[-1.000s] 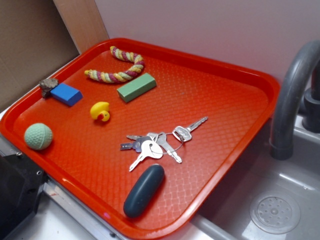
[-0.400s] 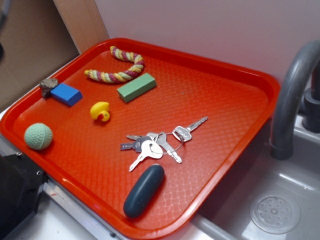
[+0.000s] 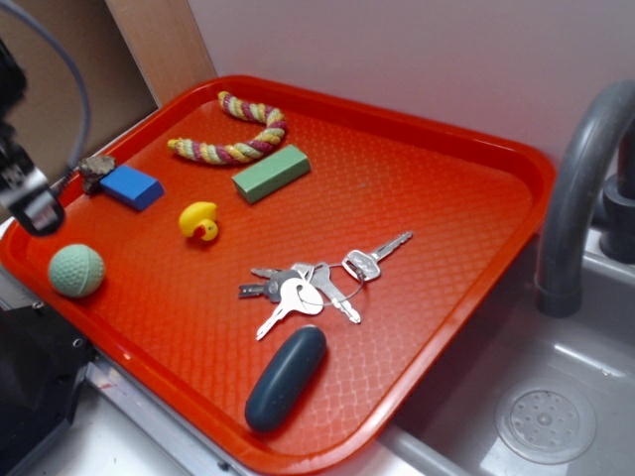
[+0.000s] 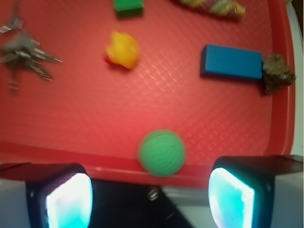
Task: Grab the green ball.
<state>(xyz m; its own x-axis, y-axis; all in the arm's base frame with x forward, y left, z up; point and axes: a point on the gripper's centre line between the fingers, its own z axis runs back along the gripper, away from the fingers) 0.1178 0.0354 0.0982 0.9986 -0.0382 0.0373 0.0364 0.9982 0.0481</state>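
Hovering claw, ball untouched

Hanging above the tray's (image 3: 466, 327) left rim, the claw (image 4: 149, 192) is spread wide and holds nothing; in the wrist view its two pads (image 4: 70, 199) sit at the lower corners with the ball (image 4: 162, 153) between them but farther off, not touching either. In the exterior view the claw (image 3: 35, 213) shows at the left edge, just above the ball (image 3: 76, 271). The ball rests on the tray, close against its left rim. Measured from the ball: the duck (image 3: 199, 221) is near, toward the tray's middle; the blue block (image 3: 132, 186) and a small rock (image 3: 96, 171) touching it lie farther along the rim; the keys (image 3: 308, 288) are well apart.
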